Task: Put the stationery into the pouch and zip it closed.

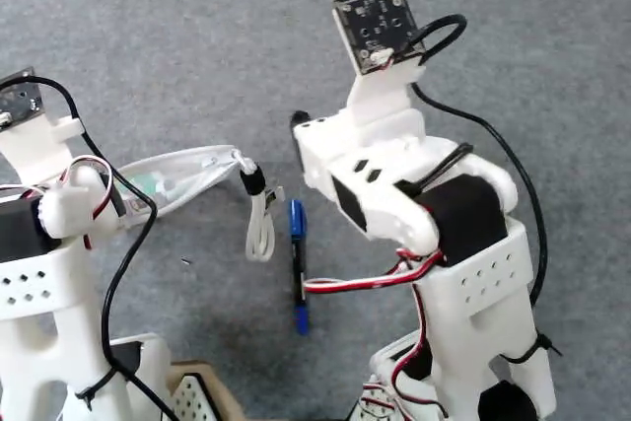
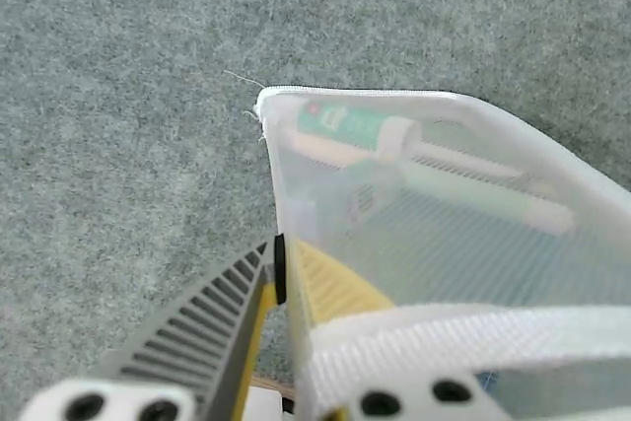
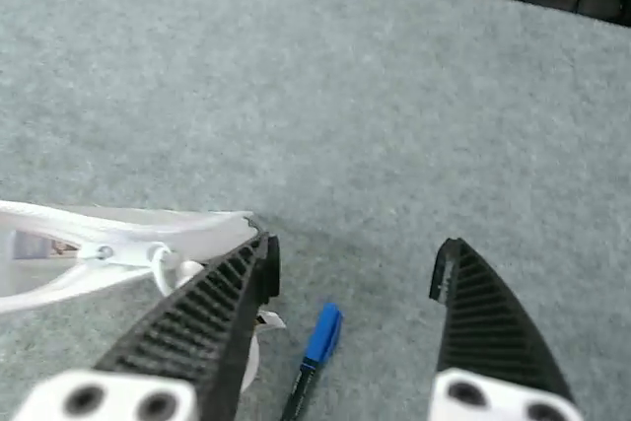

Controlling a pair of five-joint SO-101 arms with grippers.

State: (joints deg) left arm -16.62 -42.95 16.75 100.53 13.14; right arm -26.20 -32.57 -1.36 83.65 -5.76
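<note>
The pouch (image 1: 182, 179), see-through white mesh, is in the grip of the left claw (image 2: 296, 278). The claw is closed on one end of it. A ribbed black finger (image 2: 222, 308) presses the outside of the mesh, and the yellow of the other finger shows through from behind. The pouch runs from that claw out across the grey counter (image 1: 148, 66) towards the middle, standing on its long edge rather than lying flat. I cannot tell whether it rests on the cloth or hangs just above it. Through the mesh I can make out a green-and-white stick (image 2: 360, 127) and a long pale marker (image 2: 483, 189) lying side by side inside. I cannot tell how far the zip is drawn.

Nearer to me, between the two arms, a pen (image 1: 298, 263) with a blue cap and a dark barrel lies on the counter. It points roughly away from the arm bases. Just beside it, on the pouch side, is a coiled white cable, which lies by the pouch's free end.

Farther out, the right claw (image 3: 355, 253) is spread wide and holds nothing. It hangs over the counter past the capped end of the pen. One of its fingers is just beside the pouch's free end, and the blue cap shows in the gap between the two fingers, closer to that same finger.
</note>
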